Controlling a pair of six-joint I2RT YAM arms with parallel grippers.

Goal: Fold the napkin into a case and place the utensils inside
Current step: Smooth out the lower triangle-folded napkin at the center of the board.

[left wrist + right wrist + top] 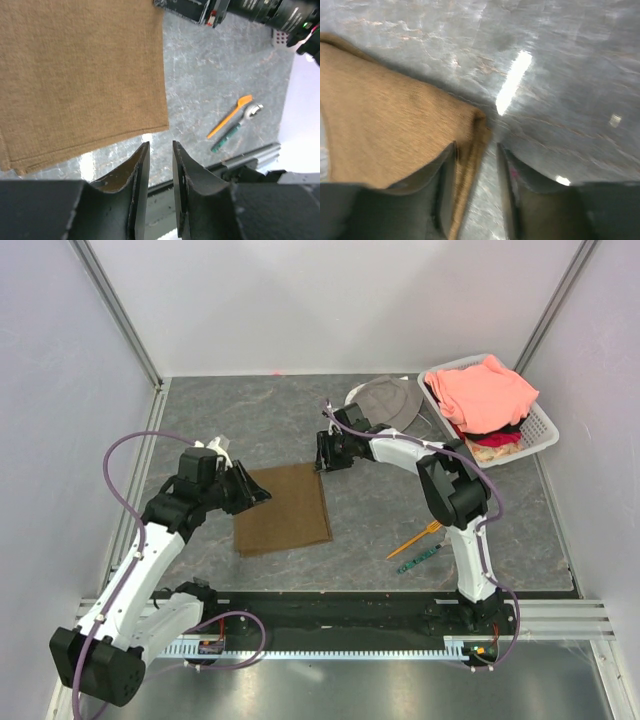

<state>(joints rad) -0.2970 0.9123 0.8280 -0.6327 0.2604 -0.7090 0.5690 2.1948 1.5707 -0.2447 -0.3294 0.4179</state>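
The brown napkin [283, 508] lies flat on the grey table as a folded rectangle. My left gripper [262, 495] hovers at its left edge; in the left wrist view the gripper [160, 145] stands a little open and empty, just off the napkin [80, 75]. My right gripper [322, 462] is at the napkin's far right corner. In the blurred right wrist view it [475, 145] is open, and the napkin's [395, 135] hemmed edge lies in the gap. The orange fork [415, 539] and the green patterned utensil [418, 560] lie side by side to the napkin's right, also in the left wrist view [230, 116].
A white basket [545, 425] holding salmon-pink clothes [485, 390] stands at the back right, with a grey bucket hat [390, 400] beside it. White walls close the left, back and right sides. The black rail [340, 612] with the arm bases runs along the near edge.
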